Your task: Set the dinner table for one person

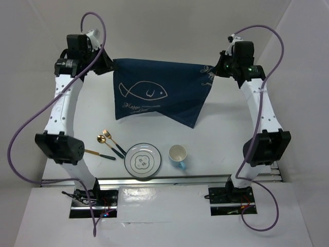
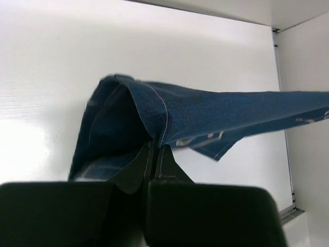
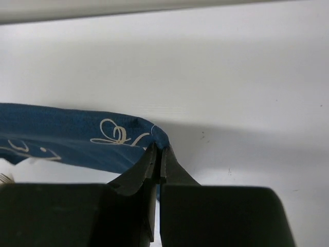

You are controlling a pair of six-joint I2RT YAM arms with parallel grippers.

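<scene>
A navy blue placemat (image 1: 157, 95) with a white fish drawing hangs stretched above the white dinner table (image 1: 221, 128). My left gripper (image 1: 109, 64) is shut on its left top corner; in the left wrist view the cloth (image 2: 205, 113) drapes from the closed gripper (image 2: 156, 146). My right gripper (image 1: 218, 69) is shut on its right top corner, and the right wrist view shows the cloth (image 3: 77, 141) pinched in the gripper (image 3: 158, 148). A plate (image 1: 142, 161), a cup (image 1: 178, 155), a gold fork (image 1: 114, 142) and a gold spoon (image 1: 105, 145) lie near the front edge.
A dark-handled utensil (image 1: 92, 152) lies partly under the left arm. A metal rail (image 1: 169, 181) runs along the table's near edge. White walls close in the left, right and back.
</scene>
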